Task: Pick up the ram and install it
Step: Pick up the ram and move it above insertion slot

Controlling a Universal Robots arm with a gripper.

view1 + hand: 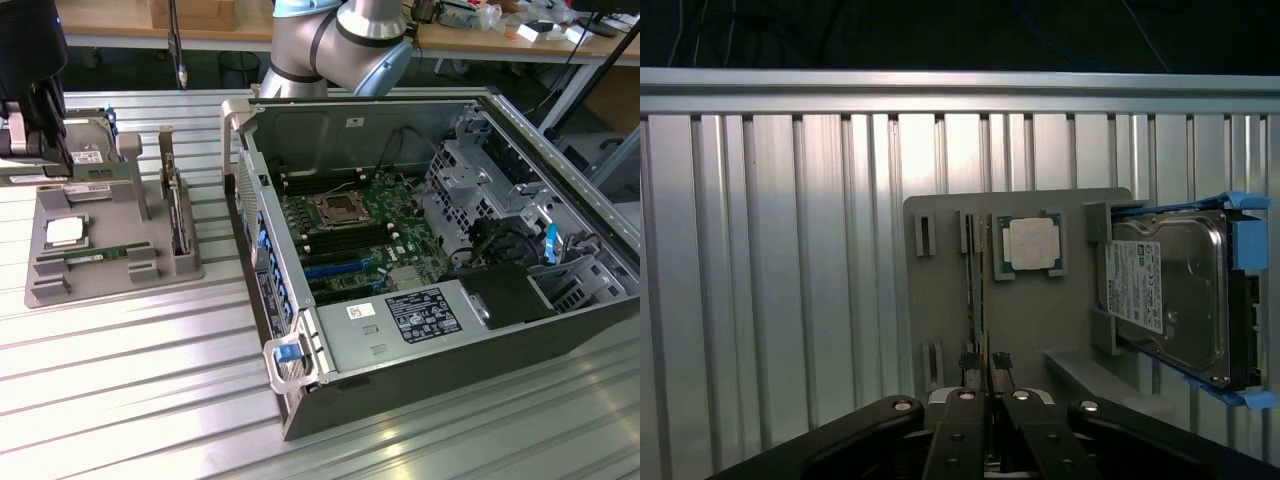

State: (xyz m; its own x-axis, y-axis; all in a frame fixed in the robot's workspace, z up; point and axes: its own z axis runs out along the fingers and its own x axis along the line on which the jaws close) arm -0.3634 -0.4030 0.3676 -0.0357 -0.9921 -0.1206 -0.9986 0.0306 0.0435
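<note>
Wrist view: one ram (981, 290), one processor (985, 362)

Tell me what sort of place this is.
Probably a robotics lab or workshop for computer assembly: an open black metal computer case with its green motherboard exposed, a grey plastic parts tray, and a ribbed aluminium table.

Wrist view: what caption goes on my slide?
Gripper holding a ram above the grey holder, beside a processor and hard drive.
</note>
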